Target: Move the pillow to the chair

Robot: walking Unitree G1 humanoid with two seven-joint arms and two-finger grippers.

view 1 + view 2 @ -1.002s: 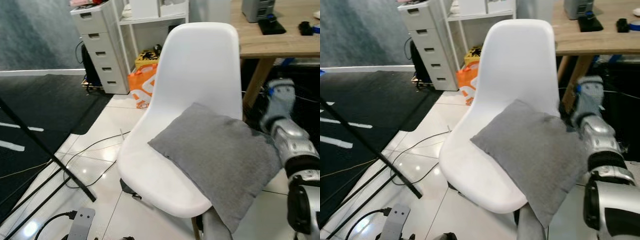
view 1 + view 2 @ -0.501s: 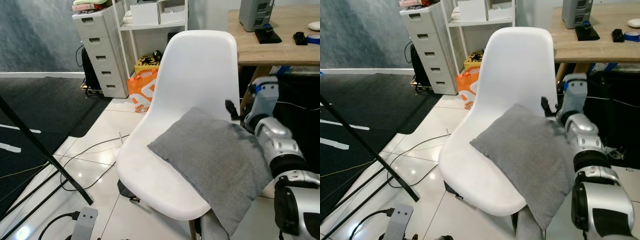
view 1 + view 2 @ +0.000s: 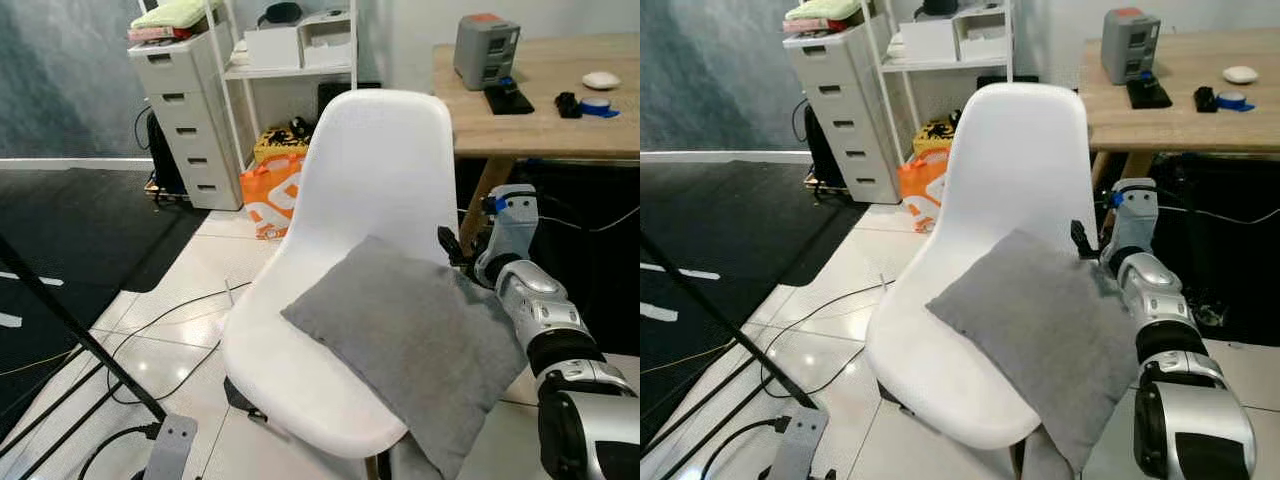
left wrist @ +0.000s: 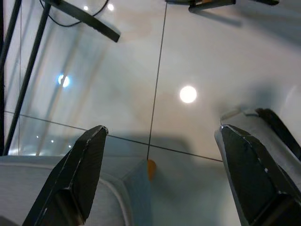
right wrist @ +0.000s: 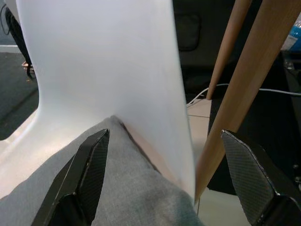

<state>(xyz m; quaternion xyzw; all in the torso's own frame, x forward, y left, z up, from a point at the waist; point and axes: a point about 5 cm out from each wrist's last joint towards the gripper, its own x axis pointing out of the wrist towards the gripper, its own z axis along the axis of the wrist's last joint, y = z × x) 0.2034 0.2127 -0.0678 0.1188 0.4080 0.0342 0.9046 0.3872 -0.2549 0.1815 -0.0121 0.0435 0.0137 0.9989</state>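
Note:
A grey pillow point(image 3: 410, 340) lies flat on the seat of the white shell chair point(image 3: 380, 160), its front right corner hanging over the seat's edge. My right gripper point(image 3: 455, 255) hovers at the pillow's back right corner, beside the chair back. In the right wrist view the right gripper point(image 5: 163, 135) is open, with the pillow and the chair back showing between its fingers and nothing held. In the left wrist view my left gripper point(image 4: 162, 129) is open over glossy floor tiles.
A wooden table point(image 3: 540, 110) with small items stands right behind the chair, its leg point(image 3: 480, 200) close to my right arm. White drawers point(image 3: 185, 130), an orange bag point(image 3: 268, 190), floor cables point(image 3: 170, 320) and a black stand leg point(image 3: 80, 340) lie to the left.
The camera has risen and shifted. My right gripper has come up from behind the pillow to its back corner. The pillow stays on the seat.

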